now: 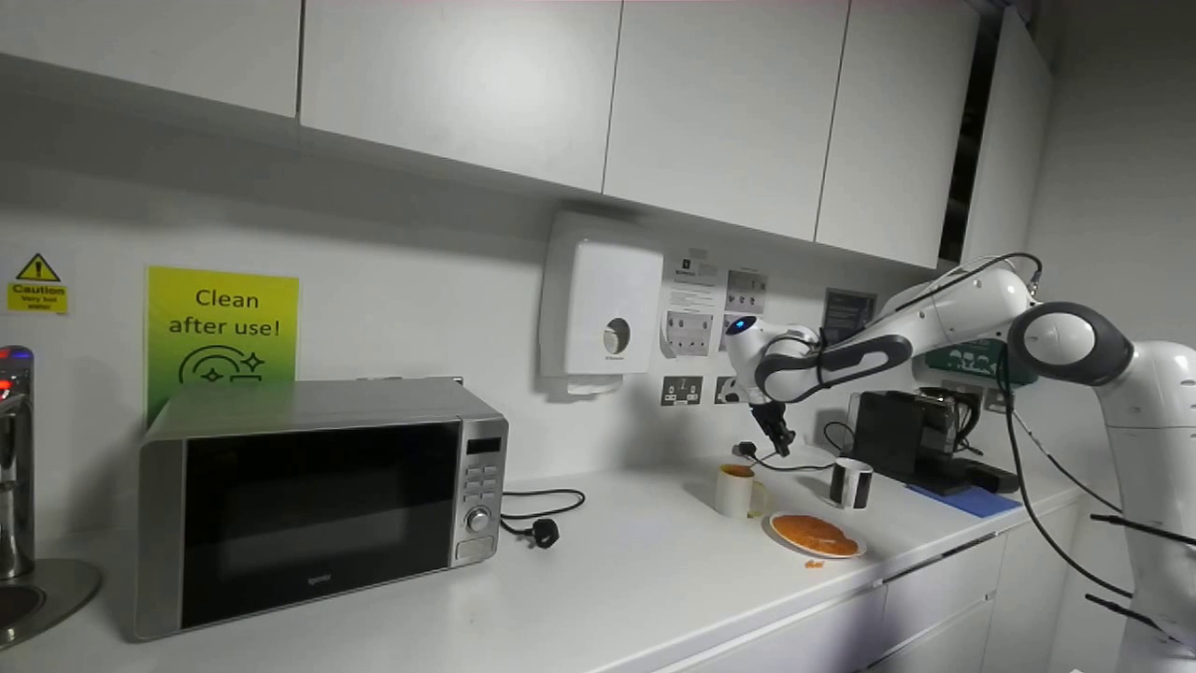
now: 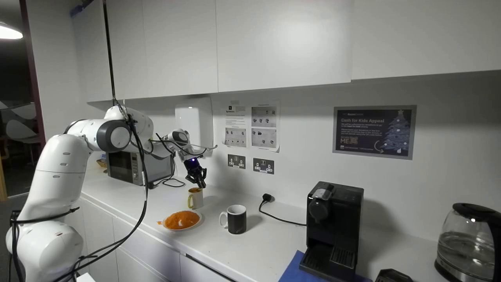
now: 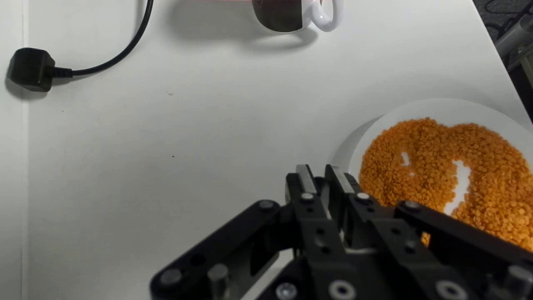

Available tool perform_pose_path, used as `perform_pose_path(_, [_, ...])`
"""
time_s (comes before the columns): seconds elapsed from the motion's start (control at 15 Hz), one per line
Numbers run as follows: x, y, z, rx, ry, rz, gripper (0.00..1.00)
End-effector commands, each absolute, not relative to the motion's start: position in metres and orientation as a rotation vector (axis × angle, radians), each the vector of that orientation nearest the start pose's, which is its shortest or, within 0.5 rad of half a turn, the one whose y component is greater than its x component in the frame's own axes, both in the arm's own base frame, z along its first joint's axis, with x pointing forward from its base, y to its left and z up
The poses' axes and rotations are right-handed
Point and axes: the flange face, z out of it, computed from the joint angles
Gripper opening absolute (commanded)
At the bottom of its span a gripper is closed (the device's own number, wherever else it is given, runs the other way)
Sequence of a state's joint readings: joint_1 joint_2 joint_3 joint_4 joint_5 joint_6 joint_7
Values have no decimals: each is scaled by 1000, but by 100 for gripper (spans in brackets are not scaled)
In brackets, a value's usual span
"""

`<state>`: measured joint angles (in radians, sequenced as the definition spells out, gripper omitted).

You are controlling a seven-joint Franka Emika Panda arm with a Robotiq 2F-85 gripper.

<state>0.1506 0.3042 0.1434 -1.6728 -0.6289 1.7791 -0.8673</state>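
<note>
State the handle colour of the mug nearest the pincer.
The handle is yellow, showing best in an exterior view.

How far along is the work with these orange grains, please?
Apparently done, at least partly: the yellow-handled mug holds orange contents.
In hand: the end effector hangs close to that mug's rim; whether it grips anything is unclear.
Seemingly left: many orange grains on the plate, and spilled grains beside it.
</note>
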Motion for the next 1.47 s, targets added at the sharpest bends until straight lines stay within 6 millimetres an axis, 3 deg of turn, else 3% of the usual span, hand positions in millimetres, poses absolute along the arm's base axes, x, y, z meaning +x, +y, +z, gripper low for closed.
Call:
perform_pose_path(0.0, [628,133,438,-2798,-2170,659,3])
perform_pose_path(1.4, [642,136,449,-2611,-2097,845,3])
